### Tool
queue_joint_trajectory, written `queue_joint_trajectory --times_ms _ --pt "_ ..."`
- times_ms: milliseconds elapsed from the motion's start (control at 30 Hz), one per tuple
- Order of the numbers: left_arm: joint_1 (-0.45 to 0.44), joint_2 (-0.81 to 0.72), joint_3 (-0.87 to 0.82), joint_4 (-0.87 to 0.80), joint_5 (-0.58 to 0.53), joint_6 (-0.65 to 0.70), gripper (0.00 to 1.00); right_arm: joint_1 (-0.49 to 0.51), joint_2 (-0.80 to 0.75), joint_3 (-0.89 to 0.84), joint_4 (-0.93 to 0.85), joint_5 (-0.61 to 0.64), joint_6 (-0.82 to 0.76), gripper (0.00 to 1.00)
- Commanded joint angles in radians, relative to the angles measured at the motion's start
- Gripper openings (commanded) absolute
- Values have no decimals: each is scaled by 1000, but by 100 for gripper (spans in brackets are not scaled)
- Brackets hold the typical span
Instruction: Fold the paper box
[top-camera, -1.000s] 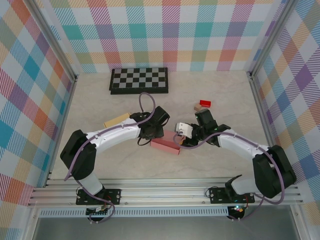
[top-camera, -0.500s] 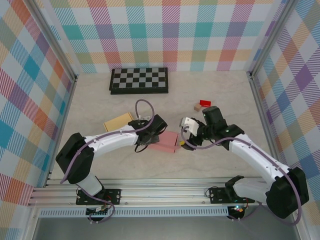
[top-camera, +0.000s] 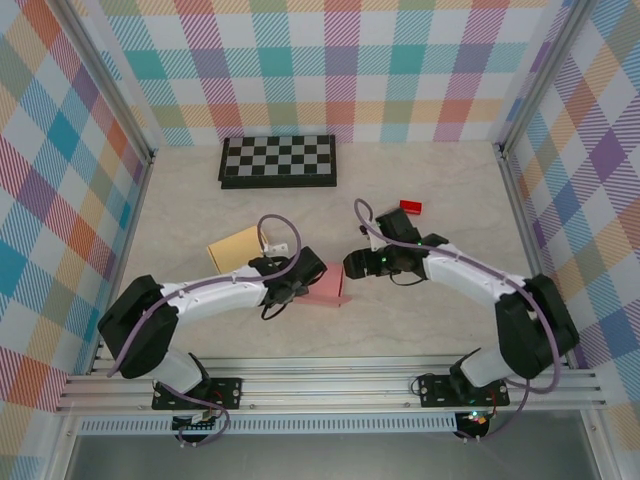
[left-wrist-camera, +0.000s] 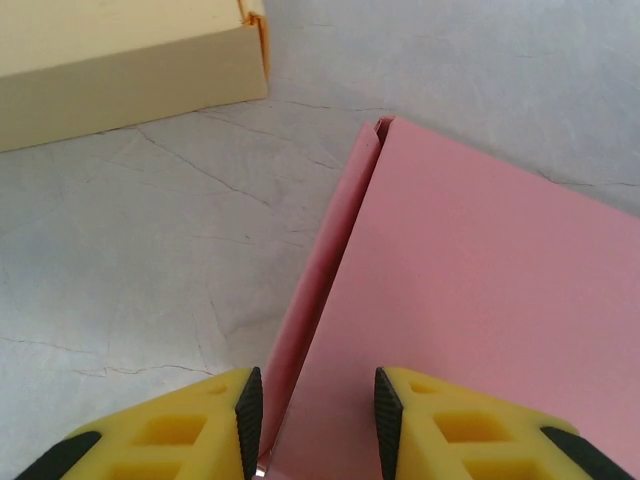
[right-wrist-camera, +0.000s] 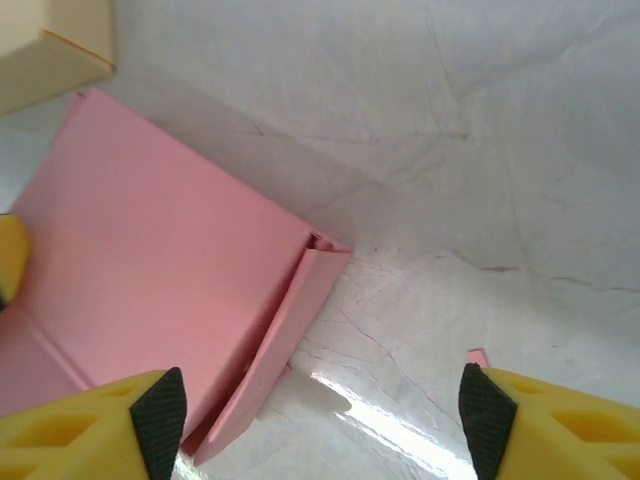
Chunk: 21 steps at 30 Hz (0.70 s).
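So the pink paper box (top-camera: 328, 285) sits mid-worktop (top-camera: 440, 320) between the two arms, with a cream box (top-camera: 235, 247) near it. The left end effector (left-wrist-camera: 315, 400) straddles the pink box's edge, yellow fingers partway apart. Honestly can't tell if it's actually clamping anything. The right end effector (right-wrist-camera: 322, 405) is spread wide, hovering right by a loose corner flap. A chessboard (top-camera: 278, 160) and a small red block (top-camera: 410, 207) sit further back.
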Motion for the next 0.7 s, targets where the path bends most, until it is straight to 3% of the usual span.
queue_joint_trajectory --times_ms 0,200,267,500,667 --pt "-7 -16 -48 -12 -22 -23 37 41 45 53 35 18 120 73" --pt "-8 -11 -73 32 -2 -27 37 86 125 70 56 11 150 72" --pt "-7 -7 -71 35 1 -27 39 91 150 67 54 13 161 68" --pt "-6 -56 -42 -45 -23 -8 62 99 183 6 49 69 187 60" --pt "6 -163 -36 -141 5 43 62 98 166 -8 30 127 193 61"
